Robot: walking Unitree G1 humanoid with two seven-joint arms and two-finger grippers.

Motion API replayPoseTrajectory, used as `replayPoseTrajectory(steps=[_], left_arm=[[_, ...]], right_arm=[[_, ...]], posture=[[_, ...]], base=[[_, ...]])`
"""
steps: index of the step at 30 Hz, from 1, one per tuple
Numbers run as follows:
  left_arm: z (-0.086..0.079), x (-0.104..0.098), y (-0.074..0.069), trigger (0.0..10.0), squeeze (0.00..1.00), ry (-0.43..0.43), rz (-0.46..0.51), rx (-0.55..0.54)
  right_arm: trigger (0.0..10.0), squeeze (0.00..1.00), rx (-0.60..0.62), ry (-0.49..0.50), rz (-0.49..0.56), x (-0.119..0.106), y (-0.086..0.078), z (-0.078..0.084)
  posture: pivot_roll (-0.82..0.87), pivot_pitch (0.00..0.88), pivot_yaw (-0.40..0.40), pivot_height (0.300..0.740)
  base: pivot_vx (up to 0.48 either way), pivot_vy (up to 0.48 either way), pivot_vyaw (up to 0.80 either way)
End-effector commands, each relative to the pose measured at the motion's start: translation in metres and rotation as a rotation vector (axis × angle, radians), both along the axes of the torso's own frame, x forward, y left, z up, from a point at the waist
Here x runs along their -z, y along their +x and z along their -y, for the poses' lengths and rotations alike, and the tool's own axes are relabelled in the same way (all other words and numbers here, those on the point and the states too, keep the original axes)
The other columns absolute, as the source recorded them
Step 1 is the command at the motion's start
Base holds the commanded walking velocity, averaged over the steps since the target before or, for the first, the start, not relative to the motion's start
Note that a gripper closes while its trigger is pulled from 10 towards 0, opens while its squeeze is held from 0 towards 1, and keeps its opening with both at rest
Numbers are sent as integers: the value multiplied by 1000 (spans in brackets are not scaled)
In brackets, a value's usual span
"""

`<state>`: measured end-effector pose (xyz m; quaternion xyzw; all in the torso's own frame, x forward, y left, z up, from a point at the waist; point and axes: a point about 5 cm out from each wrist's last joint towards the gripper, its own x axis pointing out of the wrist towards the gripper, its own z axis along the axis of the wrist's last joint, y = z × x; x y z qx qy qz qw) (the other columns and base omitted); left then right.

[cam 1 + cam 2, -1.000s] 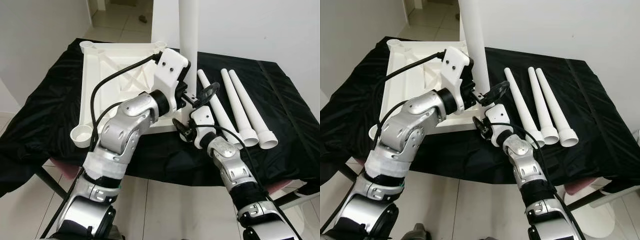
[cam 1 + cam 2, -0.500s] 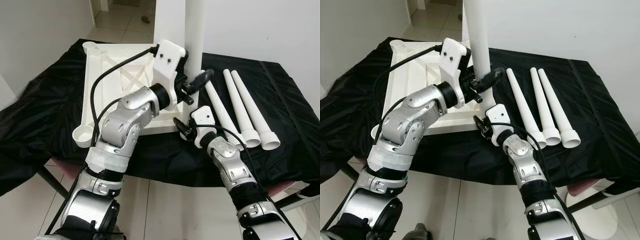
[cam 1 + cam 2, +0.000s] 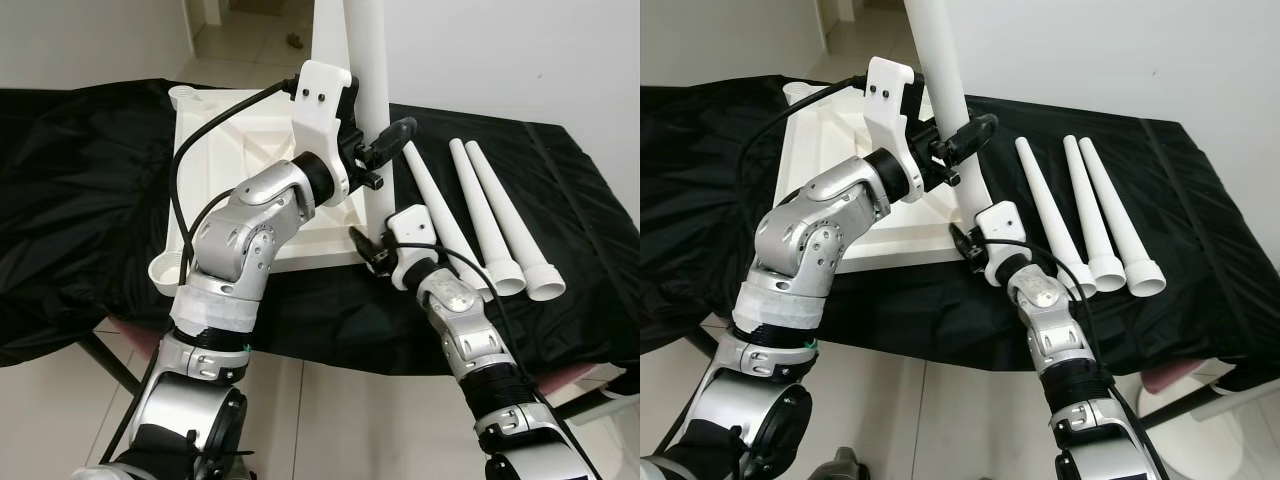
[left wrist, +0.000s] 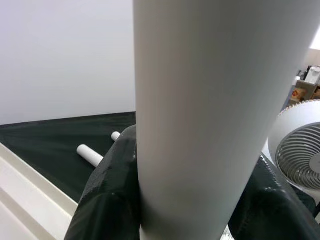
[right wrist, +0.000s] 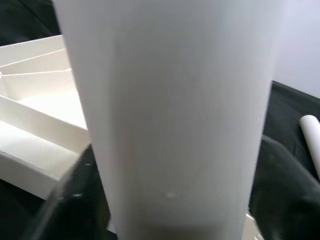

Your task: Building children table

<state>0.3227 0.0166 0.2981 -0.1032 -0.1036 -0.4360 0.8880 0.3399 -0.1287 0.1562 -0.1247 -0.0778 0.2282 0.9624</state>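
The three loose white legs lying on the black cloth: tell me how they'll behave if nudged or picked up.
The loose legs are round tapered tubes, so a sideways nudge would probably roll them, curving toward the narrow end. They look like stiff hollow plastic, likely light. The smooth surface may slip in a tool; the black cloth should damp rolling somewhat.

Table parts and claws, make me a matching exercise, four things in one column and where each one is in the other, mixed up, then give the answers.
Things:
1. upright leg
2. tabletop
3. three loose legs
4. right claw

Places:
A. lying side by side on the black cloth, to the robot's right
B. upside down on the cloth
C. low at the upright leg's base
D. standing at the tabletop's corner, held by the left claw

Pairs: 1-D, 2-B, 3-A, 4-C
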Motion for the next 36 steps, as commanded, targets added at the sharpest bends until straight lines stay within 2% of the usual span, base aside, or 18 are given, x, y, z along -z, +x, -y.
replayPoseTrajectory(steps=[1, 6, 7, 9, 10, 13, 14, 17, 19, 23, 25, 26, 27, 33, 36], left_arm=[[12, -14, -4, 10000, 0, -41, -1, 52], [13, -20, -1, 10000, 0, -42, -30, 12], [14, -25, -1, 10000, 0, -43, -35, 3], [14, -26, 0, 10000, 0, -43, -38, -8], [13, -27, 1, 10000, 0, -41, -19, -40], [13, -28, 1, 10000, 0, -35, -3, -63], [12, -30, 2, 10000, 0, -42, -10, -79], [11, -34, 2, 10000, 0, -58, -22, -92], [10, -43, 3, 10000, 0, -71, -18, -105], [8, -47, 4, 10000, 0, -63, -1, -133], [10, -49, 6, 10000, 0, -45, -1, -153], [10, -49, 6, 10000, 0, -45, -1, -153], [11, -49, 7, 10000, 0, -48, -4, -174], [14, -49, 8, 10000, 0, -59, -13, -212], [16, -56, 6, 10000, 0, -87, -7, -224]], right_arm=[[10000, 1000, 13, 2, -1, -1, 1, 1], [10000, 1000, 35, 4, 30, -9, 4, 0], [10000, 1000, 48, 11, 53, -14, 5, -10], [10000, 1000, 53, 10, 63, -16, 5, -14], [10000, 345, 60, 11, 56, -14, 5, -21], [10000, 345, 67, 12, 45, -13, 6, -23], [10000, 0, 61, 33, 41, -15, 6, -28], [10000, 0, 60, 54, 42, -18, 7, -35], [10000, 0, 88, 84, 47, -27, 14, -40], [10000, 0, 118, 88, 40, -31, 20, -41], [10000, 0, 197, 78, 75, -39, 26, -39], [10000, 0, 197, 78, 75, -39, 26, -39], [10000, 0, 261, 76, 86, -41, 29, -38], [10000, 0, 350, 80, 103, -40, 28, -38], [10000, 0, 396, 86, 123, -41, 28, -38]], posture=[[127, 12, 60, 740], [112, 26, 69, 740], [108, 20, 49, 740], [108, 20, 49, 740], [109, 10, 35, 740], [109, 10, 35, 740], [115, 13, 17, 740], [119, 11, 11, 740], [134, 16, 4, 740], [137, 18, -1, 740], [149, 25, -9, 740], [149, 25, -9, 740], [149, 34, -12, 740], [160, 30, -21, 740], [156, 15, -27, 740]], base=[[0, 0, 0], [0, 0, 0], [0, 0, 0], [0, 0, 0], [0, 0, 0], [0, 0, 0], [0, 0, 0], [0, 0, 0], [0, 0, 0], [0, 0, 0], [0, 0, 0], [0, 0, 0], [0, 0, 0], [0, 0, 0], [0, 0, 0]])
